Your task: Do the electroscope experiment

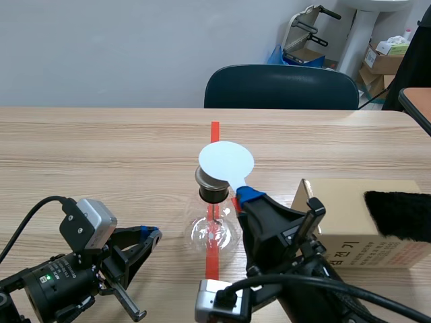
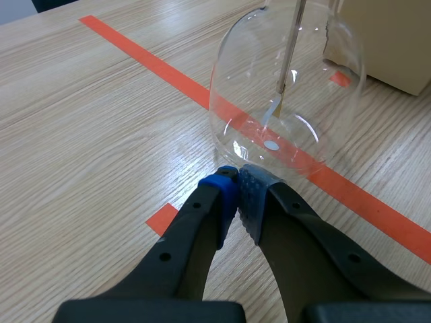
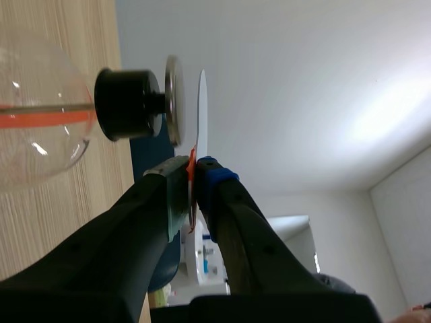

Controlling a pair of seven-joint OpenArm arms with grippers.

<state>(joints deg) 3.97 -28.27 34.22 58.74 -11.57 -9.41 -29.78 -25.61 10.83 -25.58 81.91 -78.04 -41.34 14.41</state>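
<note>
Standing upright on the orange-red tape line (image 1: 214,131) near the middle of the table (image 1: 101,148), the electroscope (image 1: 214,215) consists of a round glass flask (image 1: 213,235), a black stopper (image 1: 214,194) in its neck and a flat metal plate (image 1: 206,177) on top. A thin rod (image 2: 291,47) hangs inside the flask, with a pale leaf at its lower end.

A white disc (image 1: 226,161) lies level over the metal plate. In the right wrist view the disc appears edge-on, parallel to the plate, with a narrow gap between them. The right gripper (image 1: 245,195) comes in from the near side of the flask. Its fingers are closed on the disc's thin handle, and an orange-red strip shows between the pads.

The left gripper (image 2: 239,187) lies low over the table on the flask's left. Its two pads are pressed together with nothing between them. The tips point at the base of the flask and stop just short of the glass.

A cardboard box (image 1: 337,222) stands to the right of the electroscope, behind the right arm. A black furry piece (image 1: 397,214) lies across its upper right part. A dark chair (image 1: 281,87) stands at the far edge of the table.
</note>
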